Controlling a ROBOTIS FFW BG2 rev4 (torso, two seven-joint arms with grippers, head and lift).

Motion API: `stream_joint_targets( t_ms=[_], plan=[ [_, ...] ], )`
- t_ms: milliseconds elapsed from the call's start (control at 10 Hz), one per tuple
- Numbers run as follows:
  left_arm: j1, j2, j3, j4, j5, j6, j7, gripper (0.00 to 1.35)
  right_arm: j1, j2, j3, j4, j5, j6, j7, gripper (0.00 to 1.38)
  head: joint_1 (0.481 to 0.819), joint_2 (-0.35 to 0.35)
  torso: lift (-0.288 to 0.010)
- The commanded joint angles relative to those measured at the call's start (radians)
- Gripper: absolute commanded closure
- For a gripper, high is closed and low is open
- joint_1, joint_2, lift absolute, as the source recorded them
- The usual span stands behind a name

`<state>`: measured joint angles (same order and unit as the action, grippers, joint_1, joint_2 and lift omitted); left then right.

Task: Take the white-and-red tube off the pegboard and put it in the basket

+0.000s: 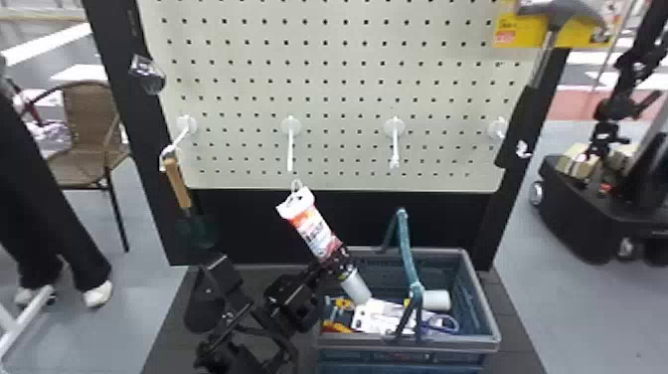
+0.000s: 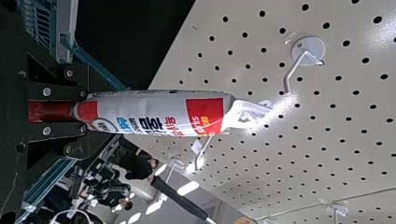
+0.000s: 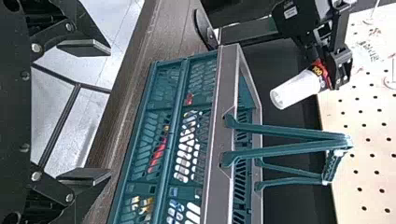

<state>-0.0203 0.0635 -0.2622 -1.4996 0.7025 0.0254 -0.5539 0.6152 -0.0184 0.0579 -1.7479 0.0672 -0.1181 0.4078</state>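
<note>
White-and-red tube (image 1: 313, 226) is off its peg (image 1: 290, 149), tilted, with its pale cap (image 1: 356, 287) pointing down over the left part of the basket (image 1: 483, 318). We see the left gripper (image 1: 341, 259) closed around it near the cap end — the loop at its top looks free of the peg, though glare in the left wrist view makes that less sure. We have the right gripper (image 3: 86, 111) spread wide, holding nothing, beside the basket. Wood-handled trowel (image 1: 177, 184) hangs at the left of the pegboard (image 1: 338, 94).
</note>
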Motion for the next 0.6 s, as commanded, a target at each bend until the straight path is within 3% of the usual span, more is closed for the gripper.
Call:
stream_joint_targets(
  t_ms=[0,500],
  plan=[
    [-0.009,0.002,-0.011,0.026,-0.001,-0.015,-0.003,1.05,-0.013,0.0,0.002,0.009,0.0,0.0,0.006,0.35,0.549,0.0,-0.1],
    [-0.082,0.009,-0.077,0.153,-0.026,-0.004,-0.041,1.05,-0.039,0.0,0.005,0.041,0.003,0.0,0.031,0.35,0.549,0.0,-0.1]
  ],
)
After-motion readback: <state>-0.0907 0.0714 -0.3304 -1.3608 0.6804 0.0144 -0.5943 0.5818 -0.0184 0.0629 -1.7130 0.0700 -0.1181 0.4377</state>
